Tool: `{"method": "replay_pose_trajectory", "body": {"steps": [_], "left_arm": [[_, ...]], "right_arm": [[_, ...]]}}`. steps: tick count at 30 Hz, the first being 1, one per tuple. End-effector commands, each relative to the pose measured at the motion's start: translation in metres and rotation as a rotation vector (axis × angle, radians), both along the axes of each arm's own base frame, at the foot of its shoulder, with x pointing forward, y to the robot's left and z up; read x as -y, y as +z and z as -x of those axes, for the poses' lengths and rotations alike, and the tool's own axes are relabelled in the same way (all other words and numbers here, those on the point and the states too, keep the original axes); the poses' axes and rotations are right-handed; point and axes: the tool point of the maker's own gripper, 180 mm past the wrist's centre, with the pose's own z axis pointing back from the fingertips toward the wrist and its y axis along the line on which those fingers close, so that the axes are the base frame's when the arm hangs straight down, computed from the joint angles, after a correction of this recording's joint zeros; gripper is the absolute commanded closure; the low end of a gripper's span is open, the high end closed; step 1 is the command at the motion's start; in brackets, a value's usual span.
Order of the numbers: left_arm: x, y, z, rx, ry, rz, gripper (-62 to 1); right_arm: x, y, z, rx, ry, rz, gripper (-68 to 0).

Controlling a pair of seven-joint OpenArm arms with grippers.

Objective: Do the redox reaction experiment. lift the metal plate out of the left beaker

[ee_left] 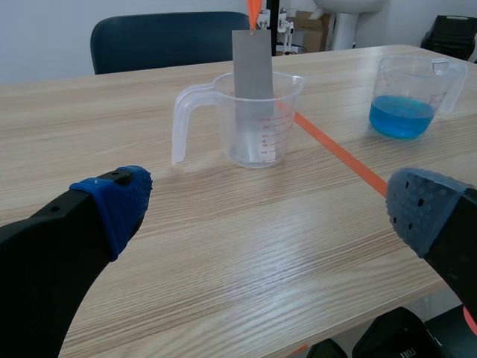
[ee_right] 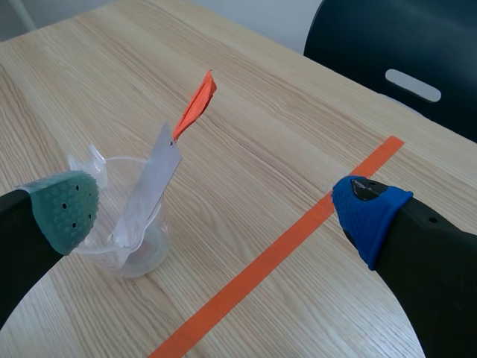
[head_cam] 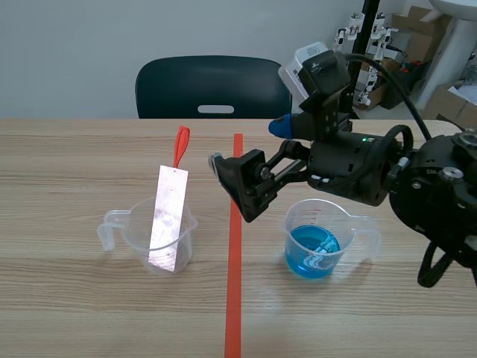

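**Q:** While the right gripper [head_cam: 257,158] hangs above the table [head_cam: 74,298], what stands around it?

**A:** Two clear plastic beakers, one on each side of the orange-red tape line. The right beaker [head_cam: 322,240] holds blue liquid [head_cam: 313,253] and sits just below the arm's black body. A dark chair [head_cam: 171,86] is at the far edge of the table.

**Q:** And the metal plate [head_cam: 168,220]?

**A:** It is in the left beaker [head_cam: 123,227], left of the tape line. It stands tilted, its lower end on the beaker's floor, and it leans on the rim. Its upper end rises well above the rim and carries an orange-red tag [head_cam: 181,145].

**Q:** Does anything block the way to it?

**A:** Only open air lies between the gripper and the plate. The beaker's handle points left, away from the arm.

**Q:** How is the right arm posed?

**A:** It comes in from the right, raised off the table, and the gripper reaches to about the tape line, pointing left. Its fingers are spread wide with nothing between them. From its wrist camera the plate shows ahead, closer to the green-padded finger.

**Q:** The left gripper [ee_left: 268,212]?

**A:** It sits low near the table's near edge with its fingers wide apart and holding nothing. Both beakers are well ahead of it. It does not show in the scene view.
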Motion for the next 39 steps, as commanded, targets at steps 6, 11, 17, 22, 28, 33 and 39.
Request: {"method": "replay_pose_trajectory", "body": {"steps": [6,11,17,22,28,33,39], "left_arm": [[-0.001,0.017,0.0,0.084,0.007,0.037,-62.3],[-0.002,0.021,0.001,0.115,0.013,0.023,-62.3],[-0.002,0.021,0.001,0.116,0.013,0.023,-62.3],[-0.002,0.021,0.001,0.115,0.012,0.023,-62.3],[-0.002,0.021,0.001,0.114,0.012,0.023,-62.3],[-0.002,0.021,0.001,0.114,0.012,0.023,-62.3],[-0.002,0.021,0.001,0.114,0.011,0.021,-62.3]], "right_arm": [[-0.01,0.007,-0.023,0.037,-0.003,-0.041,-67.9],[-0.025,-0.002,-0.032,0.018,0.017,-0.043,-67.9],[-0.049,-0.018,-0.033,-0.019,0.069,-0.022,-67.9],[-0.065,-0.025,-0.035,-0.034,0.094,-0.021,-67.9],[-0.076,-0.029,-0.041,-0.053,0.1,-0.033,-67.9],[-0.083,-0.031,-0.046,-0.066,0.093,-0.042,-67.9],[-0.099,-0.035,-0.042,-0.081,0.127,-0.033,-67.9]]}}
